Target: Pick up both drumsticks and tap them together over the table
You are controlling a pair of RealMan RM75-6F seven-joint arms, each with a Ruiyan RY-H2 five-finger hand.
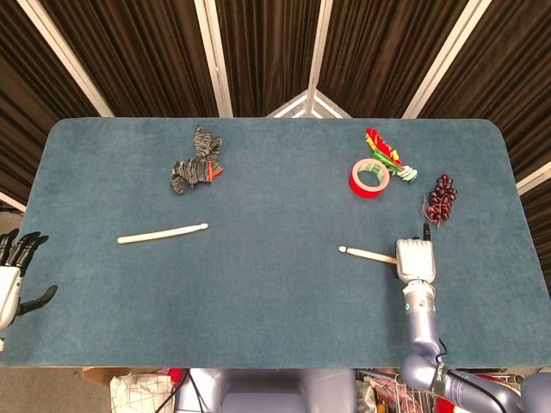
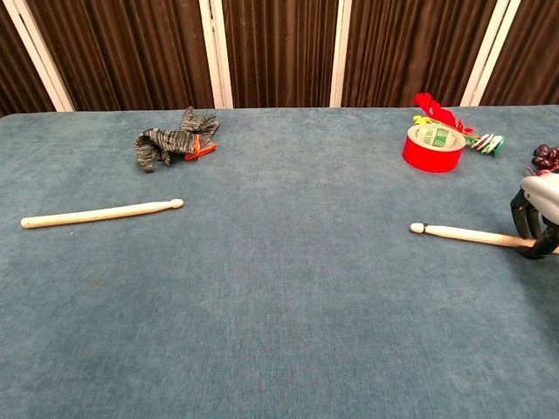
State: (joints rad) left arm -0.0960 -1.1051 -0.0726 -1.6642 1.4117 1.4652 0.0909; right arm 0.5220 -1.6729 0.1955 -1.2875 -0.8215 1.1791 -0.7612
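Drumsticks, two, both lying flat on the blue table (image 1: pixel 275 327). Left drumstick (image 1: pixel 163 233) lay on the table's left half, tip pointing right, untouched. Right drumstick (image 1: pixel 368 254) lay on the right half, tip pointing left, its butt end under the right hand (image 1: pixel 414 258); dark fingers (image 2: pixel 521 213) curled around the butt end, stick held while on the cloth. Left hand (image 1: pixel 15 274) sat off the table's left edge, fingers spread, holding nothing. Striped glove (image 1: pixel 196 162) lay beyond the left drumstick. Red tape roll (image 1: pixel 368 177), coloured clips (image 1: pixel 386 155) and dark grapes (image 1: pixel 441 200) lay at the far right.
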